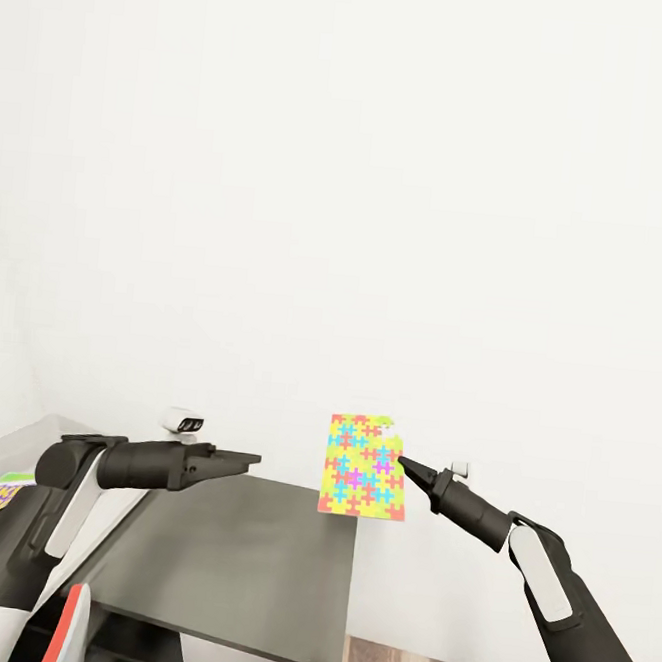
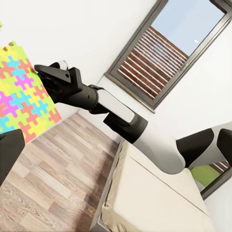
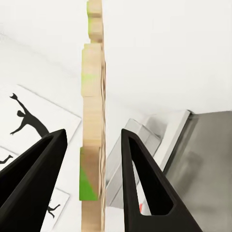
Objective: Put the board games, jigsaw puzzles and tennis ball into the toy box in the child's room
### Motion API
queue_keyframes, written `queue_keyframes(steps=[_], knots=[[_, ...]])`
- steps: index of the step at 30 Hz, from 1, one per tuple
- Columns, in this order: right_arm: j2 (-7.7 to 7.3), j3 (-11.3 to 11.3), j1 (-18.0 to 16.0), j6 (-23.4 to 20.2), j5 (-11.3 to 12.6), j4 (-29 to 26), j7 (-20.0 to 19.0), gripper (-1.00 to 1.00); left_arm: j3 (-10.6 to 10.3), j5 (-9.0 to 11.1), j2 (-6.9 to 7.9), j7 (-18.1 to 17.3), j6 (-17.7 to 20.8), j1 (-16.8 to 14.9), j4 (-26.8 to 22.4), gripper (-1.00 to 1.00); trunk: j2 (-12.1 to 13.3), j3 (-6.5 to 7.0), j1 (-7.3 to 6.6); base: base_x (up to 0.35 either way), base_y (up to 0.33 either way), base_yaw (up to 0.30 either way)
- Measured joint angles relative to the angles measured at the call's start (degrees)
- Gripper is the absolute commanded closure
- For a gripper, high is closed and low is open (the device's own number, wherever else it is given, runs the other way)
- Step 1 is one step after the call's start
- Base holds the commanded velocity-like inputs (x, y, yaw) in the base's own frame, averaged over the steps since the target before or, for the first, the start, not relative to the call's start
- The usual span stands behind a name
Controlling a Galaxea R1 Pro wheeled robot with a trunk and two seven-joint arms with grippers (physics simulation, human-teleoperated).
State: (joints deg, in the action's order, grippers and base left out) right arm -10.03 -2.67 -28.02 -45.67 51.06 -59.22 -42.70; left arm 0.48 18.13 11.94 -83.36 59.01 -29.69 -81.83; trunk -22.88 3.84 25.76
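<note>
Puzzle (image 1: 363,466): matt printed face, bare pale wood at the edge (image 3: 93,140). Arms: matt black casing with smooth white plastic shells (image 1: 544,583). Right fingers (image 3: 145,188): matt black, smooth. Cabinet top (image 1: 240,564): dark grey, smooth, faint sheen. Floor (image 2: 53,188): wood planks, visible grain. Mattress (image 2: 154,203): plain beige cloth. Wall (image 1: 345,172): flat white, matt.

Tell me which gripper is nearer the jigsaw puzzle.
Right. The right gripper is at the jigsaw puzzle's edge, holding it up; the left gripper points at it from across a gap.
</note>
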Motion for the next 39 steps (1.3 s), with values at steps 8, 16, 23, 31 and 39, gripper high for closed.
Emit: queue_keyframes(steps=[8, 16, 23, 31, 39], knots=[[0.08, 0.1, -0.1, 0.0, -0.1, -1.4, 0.1, 1.0, 0.1, 0.1, 0.01, 0.0, 0.0, 0.0, 0.0, -1.0, 0.0, 0.0, 0.0, 0.0, -0.031, 0.128], [0.09, 0.1, -0.1, 0.0, -0.1, -1.6, 0.1, 1.0, 0.1, 0.1, 0.01, 0.0, 0.0, 0.0, 0.0, -1.0, 0.0, 0.0, 0.0, 0.0, -0.104, 0.281], [0.1, 0.1, -0.1, 0.0, -0.1, -1.6, 0.1, 1.0, 0.1, 0.1, 0.01, 0.0, 0.0, 0.0, 0.0, -1.0, 0.0, 0.0, 0.0, 0.0, -0.008, 0.29], [0.1, 0.1, -0.1, 0.0, -0.1, -1.6, 0.1, 1.0, 0.1, 0.1, 0.02, -0.1, 0.1, 0.0, 0.0, -1.0, 0.0, -0.01, 0.0, 0.031, 0.082, 0.29], [0.03, 0.0, -0.2, -0.1, 0.0, -4.3, 0.2, 1.0, 1.2, 0.1, 0.07, -0.1, 0.1, 0.0, 0.0, -1.0, 0.0, 0.0, 0.0, 0.007, 0.008, 0.2]])
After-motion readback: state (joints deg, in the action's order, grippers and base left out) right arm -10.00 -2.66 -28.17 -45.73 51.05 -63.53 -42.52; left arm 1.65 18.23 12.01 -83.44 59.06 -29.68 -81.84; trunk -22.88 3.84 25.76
